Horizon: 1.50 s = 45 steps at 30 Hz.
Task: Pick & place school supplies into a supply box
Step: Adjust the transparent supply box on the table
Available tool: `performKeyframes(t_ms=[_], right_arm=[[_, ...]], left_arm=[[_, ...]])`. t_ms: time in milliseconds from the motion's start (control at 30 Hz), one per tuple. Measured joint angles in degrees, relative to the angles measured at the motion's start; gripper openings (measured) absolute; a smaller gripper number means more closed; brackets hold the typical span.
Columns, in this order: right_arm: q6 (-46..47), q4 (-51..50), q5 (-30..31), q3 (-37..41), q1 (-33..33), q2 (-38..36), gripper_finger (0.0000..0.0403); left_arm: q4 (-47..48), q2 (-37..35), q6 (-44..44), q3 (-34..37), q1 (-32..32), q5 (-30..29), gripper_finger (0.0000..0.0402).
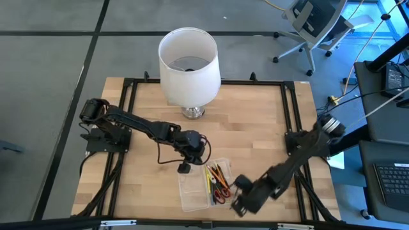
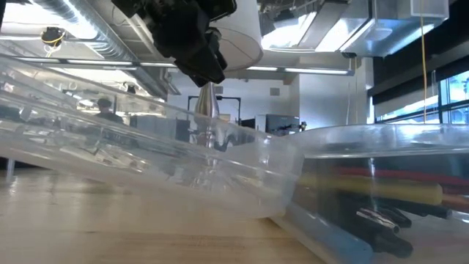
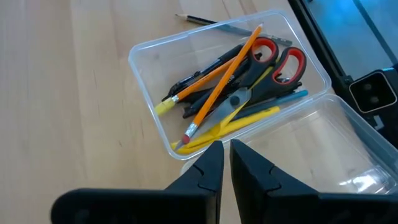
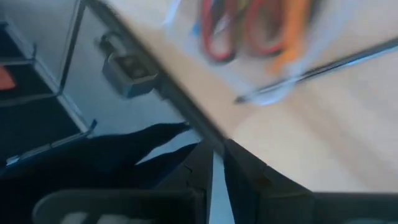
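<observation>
While the supply box (image 3: 230,93) lies low and centre in the high view, already packed with pencils, pens and red-handled scissors (image 3: 267,68), the left pincer (image 3: 227,165) hangs nearly shut and empty just above its rim. One dark pencil (image 3: 196,20) remains outside on the tabletop (image 3: 68,93). Lower right, the right pincer (image 4: 214,168) looks shut, crowding the tabletop's front edge, leaving little room.

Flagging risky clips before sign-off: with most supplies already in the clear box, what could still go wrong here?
One thin pencil lies on the table outside the supply box, close to its wall, so picking it up may nudge the box. The orange pencil lies slanted atop the red-handled scissors and might stop the open lid from closing. The right claw is at the table's front edge beside the box and could clip it when swinging in.
</observation>
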<state>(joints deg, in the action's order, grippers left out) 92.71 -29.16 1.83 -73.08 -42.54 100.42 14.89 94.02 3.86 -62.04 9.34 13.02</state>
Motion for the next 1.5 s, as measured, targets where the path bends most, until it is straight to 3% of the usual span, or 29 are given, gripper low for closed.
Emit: performKeyframes(t_ms=[133, 267, 600, 867, 1100, 1300, 1500], right_arm=[[0.1, 11.0, -0.8, -1.7, -0.8, 6.9, 0.0042], [5.5, 13.8, -6.1, -1.7, -0.4, 9.2, 0.0042], [23.3, -3.0, -7.1, -1.7, -1.2, 9.2, 0.005], [22.5, -3.4, -6.3, -1.7, -1.2, 9.2, 0.0105], [22.4, -9.4, -1.7, -1.7, -0.4, 9.2, 0.0158], [20.7, -11.4, -3.1, -1.6, 1.4, 11.3, 0.017], [18.0, -4.6, -2.7, -1.6, 2.5, 12.5, 0.0171]], left_arm=[[0.0, 0.0, -1.0, 0.0, 0.0, 0.0, 0.0023], [0.0, 0.0, -1.2, 0.0, 0.4, 0.0, 0.0023], [0.0, 0.0, -2.1, 0.0, 0.5, 0.1, 0.0021], [0.0, 0.0, -2.1, 0.0, 0.4, 0.1, 0.002], [0.0, 0.0, -2.1, 0.0, 0.4, 0.1, 0.002], [0.3, 0.0, -1.7, 0.0, 0.5, 0.1, 0.0019], [1.3, 0.0, -1.6, 0.0, 0.9, 0.1, 0.0018]])
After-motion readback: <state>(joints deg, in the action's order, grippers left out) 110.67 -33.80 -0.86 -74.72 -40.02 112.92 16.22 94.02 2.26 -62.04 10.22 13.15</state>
